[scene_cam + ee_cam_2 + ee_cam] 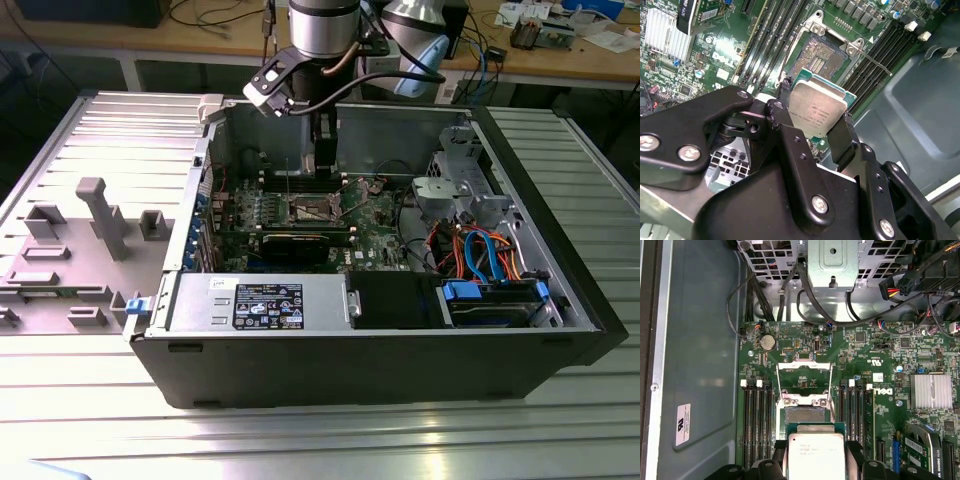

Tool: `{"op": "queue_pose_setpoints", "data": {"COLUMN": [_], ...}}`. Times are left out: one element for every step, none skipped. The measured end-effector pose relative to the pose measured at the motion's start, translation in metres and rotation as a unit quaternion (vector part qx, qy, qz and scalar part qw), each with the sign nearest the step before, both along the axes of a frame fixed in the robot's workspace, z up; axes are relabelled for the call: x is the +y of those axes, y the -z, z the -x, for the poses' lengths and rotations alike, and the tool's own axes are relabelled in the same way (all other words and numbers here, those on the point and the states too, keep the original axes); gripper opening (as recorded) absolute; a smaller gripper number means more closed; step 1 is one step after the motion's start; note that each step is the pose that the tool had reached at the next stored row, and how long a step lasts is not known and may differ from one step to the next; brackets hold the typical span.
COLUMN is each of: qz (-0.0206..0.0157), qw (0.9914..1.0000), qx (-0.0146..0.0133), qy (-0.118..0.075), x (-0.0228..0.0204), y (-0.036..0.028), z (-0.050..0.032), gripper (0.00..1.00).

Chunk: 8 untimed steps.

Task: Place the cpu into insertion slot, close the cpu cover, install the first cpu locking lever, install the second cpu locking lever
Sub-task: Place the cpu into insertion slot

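My gripper [816, 119] is shut on the cpu [818, 114], a flat silver square chip with a green edge, pinched by two opposite sides between the black fingers [784, 102]. The cpu [815, 452] hangs above the board, just short of the insertion slot [805, 415], whose dark pin grid lies bare. Beyond the slot the cpu cover [805, 371] stands swung open, and two thin locking levers [831, 390] are raised beside it. In the exterior view the gripper [322, 160] reaches down into the open computer case above the insertion slot [312, 208].
Long memory slots [757, 425] flank the socket on both sides. A black card [305, 243], a silver heatsink [932, 390], cables [790, 295], a drive cage [455, 190] and the power supply [265, 303] crowd the case. A grey fixture plate [90, 220] lies at the exterior view's left.
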State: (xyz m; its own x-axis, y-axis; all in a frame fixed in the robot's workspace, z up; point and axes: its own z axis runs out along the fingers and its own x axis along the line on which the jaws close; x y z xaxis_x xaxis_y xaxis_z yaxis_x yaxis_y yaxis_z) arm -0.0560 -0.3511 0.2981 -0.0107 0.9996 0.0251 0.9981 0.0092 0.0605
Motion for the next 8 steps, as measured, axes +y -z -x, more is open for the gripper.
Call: {"op": "queue_pose_setpoints", "data": {"qz": [0.0000,0.0000,0.0000,0.0000,0.0000,0.0000,0.0000,0.0000], "qw": [1.00000,1.00000,1.00000,1.00000,1.00000,1.00000,1.00000,1.00000], "qx": [0.0000,0.0000,0.0000,0.0000,0.0000,0.0000,0.0000,0.0000], "qy": [0.000,0.000,0.000,0.000,0.000,0.000,0.000,0.000], "x": [0.0000,0.0000,0.0000,0.0000,0.0000,0.0000,0.0000,0.0000], "y": [0.0000,0.0000,0.0001,0.0001,0.0001,0.0001,0.0001,0.0001], "z": [0.0000,0.0000,0.0000,0.0000,0.0000,0.0000,0.0000,0.0000], "gripper": [0.55,0.55,0.55,0.55,0.55,0.55,0.55,0.55]}}
